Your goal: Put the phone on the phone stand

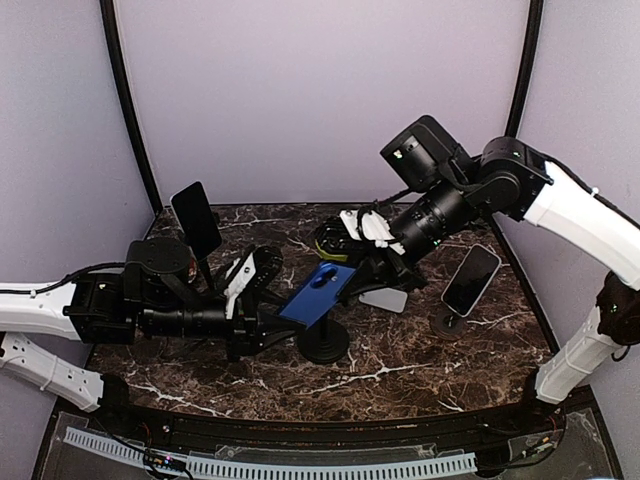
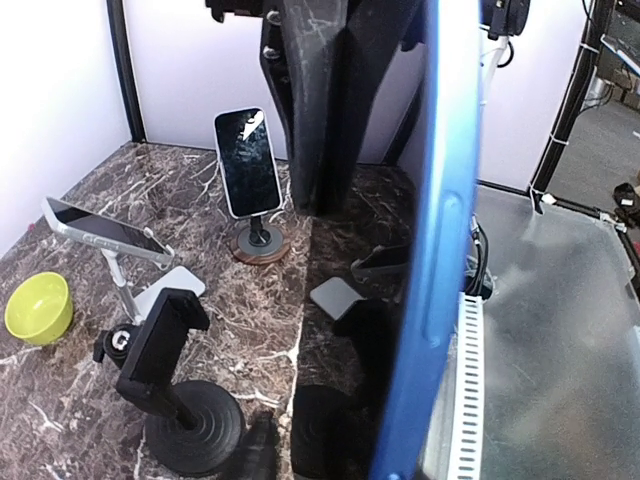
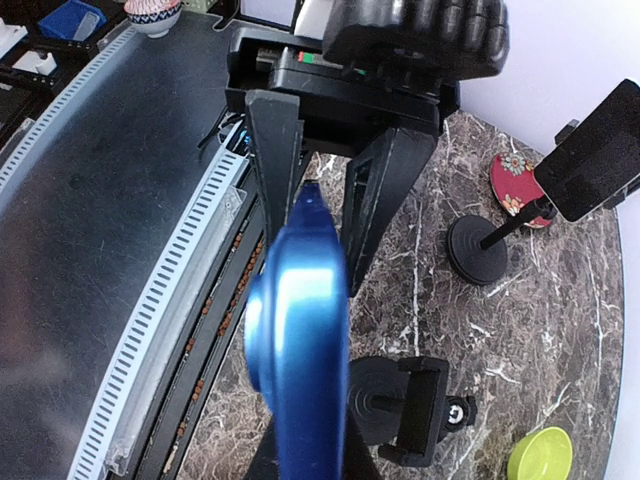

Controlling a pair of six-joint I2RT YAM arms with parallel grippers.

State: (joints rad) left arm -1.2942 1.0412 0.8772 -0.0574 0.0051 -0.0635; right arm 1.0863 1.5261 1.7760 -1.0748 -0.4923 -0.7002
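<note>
1. Above the middle of the dark marble worktop point(image 1: 420, 380), the blue phone point(image 1: 320, 292) hangs tilted in the air. Its lower end points toward the left arm and its upper end toward the right arm, and nothing beneath it carries it.
2. At the phone's lower end, the left pincer point(image 1: 268, 312) is closing on the case. The right wrist view shows its two black fingers point(image 3: 272, 150) set on either side of the phone's thin edge.
3. At the upper end sits the right pincer point(image 1: 362, 262). It clamps the case.
4. Directly below stands the black phone stand point(image 1: 326, 346), its round base on the worktop. Its clamp cradle point(image 2: 163, 335) is empty and leans back. The phone is near the cradle but apart from it.
5. Around the scene, a smartphone point(image 1: 471, 279) rests on a round-based stand to the right, and a dark phone point(image 1: 196, 218) rests on another at the back left. A yellow-green bowl point(image 2: 38, 305) lies on the worktop.
6. By the look of it, the pick-up is done and the phone has been brought over its target. What remains is to lower it into the cradle, let go and draw both arms clear. The task seems a little past halfway.
</note>
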